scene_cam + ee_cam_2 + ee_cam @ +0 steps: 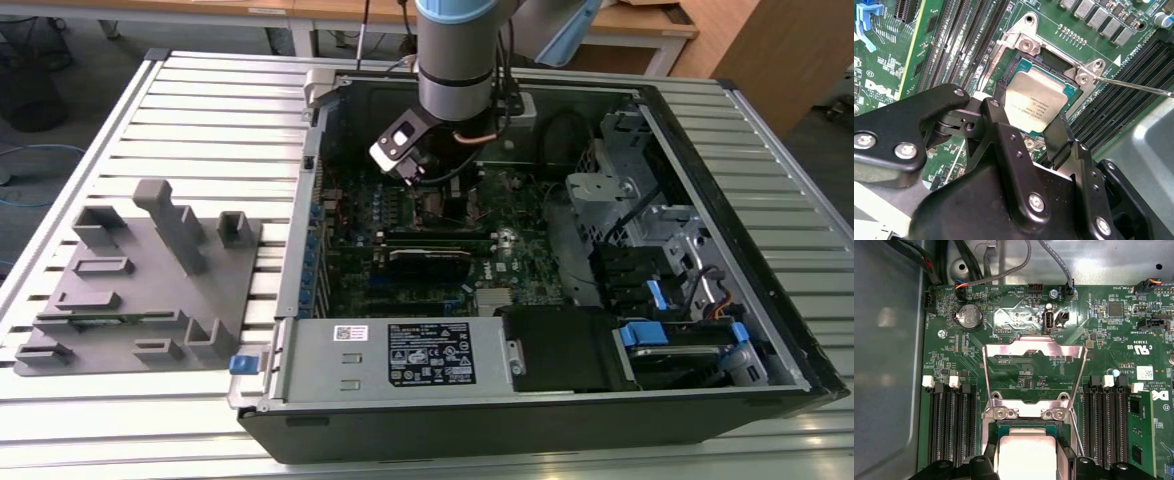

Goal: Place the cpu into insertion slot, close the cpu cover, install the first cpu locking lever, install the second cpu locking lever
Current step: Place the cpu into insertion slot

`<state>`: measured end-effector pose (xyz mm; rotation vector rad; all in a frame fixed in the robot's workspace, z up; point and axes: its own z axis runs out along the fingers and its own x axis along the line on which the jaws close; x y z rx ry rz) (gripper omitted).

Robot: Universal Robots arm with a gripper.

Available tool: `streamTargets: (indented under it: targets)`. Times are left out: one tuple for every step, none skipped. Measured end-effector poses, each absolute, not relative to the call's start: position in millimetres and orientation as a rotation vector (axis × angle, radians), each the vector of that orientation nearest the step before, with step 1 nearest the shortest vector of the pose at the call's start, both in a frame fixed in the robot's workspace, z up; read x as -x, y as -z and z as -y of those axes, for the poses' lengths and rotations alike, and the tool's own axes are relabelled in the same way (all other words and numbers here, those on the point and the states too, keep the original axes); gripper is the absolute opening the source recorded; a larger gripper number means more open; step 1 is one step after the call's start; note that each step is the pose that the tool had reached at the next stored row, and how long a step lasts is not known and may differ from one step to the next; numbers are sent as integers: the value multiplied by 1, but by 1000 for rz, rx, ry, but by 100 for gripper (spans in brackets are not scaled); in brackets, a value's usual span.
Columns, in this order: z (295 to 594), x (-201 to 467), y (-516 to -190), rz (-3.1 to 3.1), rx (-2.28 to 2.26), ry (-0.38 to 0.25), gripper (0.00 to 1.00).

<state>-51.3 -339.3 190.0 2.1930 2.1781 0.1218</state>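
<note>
My gripper (1030, 107) is down over the insertion slot (1051, 61) of the green motherboard (514, 250), its black fingers (999, 97) shut on two opposite edges of the cpu (1036, 97). The cpu's silver-grey top lies level within the slot's silvery rim; whether it is fully seated I cannot tell. In the first wrist view the cpu (1026, 452) sits between the fingertips, and the cpu cover (1034, 352) is swung open, lying back beyond the slot. A thin wire locking lever (1134, 86) stands out unlatched beside the slot. In the exterior view the gripper (427, 185) hides the slot.
Long black memory slots (951, 420) flank the socket on both sides. The open computer case (747, 250) holds a white-labelled power supply (400, 355), drive cages and cables. A grey fixture block (134, 270) stands on the slatted table at the exterior view's left.
</note>
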Motion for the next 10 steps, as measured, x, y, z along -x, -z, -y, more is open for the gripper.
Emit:
streamTargets:
  targets:
    - [339, 51, -190, -2178, -2193, -122, 54]
    - [339, 51, -190, -2178, -2193, -122, 54]
    - [339, 51, -190, -2178, -2193, -121, 54]
    - [339, 51, -190, -2178, -2193, -122, 54]
    - [339, 51, -190, -2178, -2193, -121, 54]
    - [339, 51, -190, -2178, -2193, -121, 54]
    - [339, 51, -190, -2178, -2193, -122, 54]
    - [339, 51, -190, -2178, -2193, -122, 54]
    - [339, 51, -190, -2178, -2193, -121, 54]
    - [339, 51, -190, -2178, -2193, -121, 54]
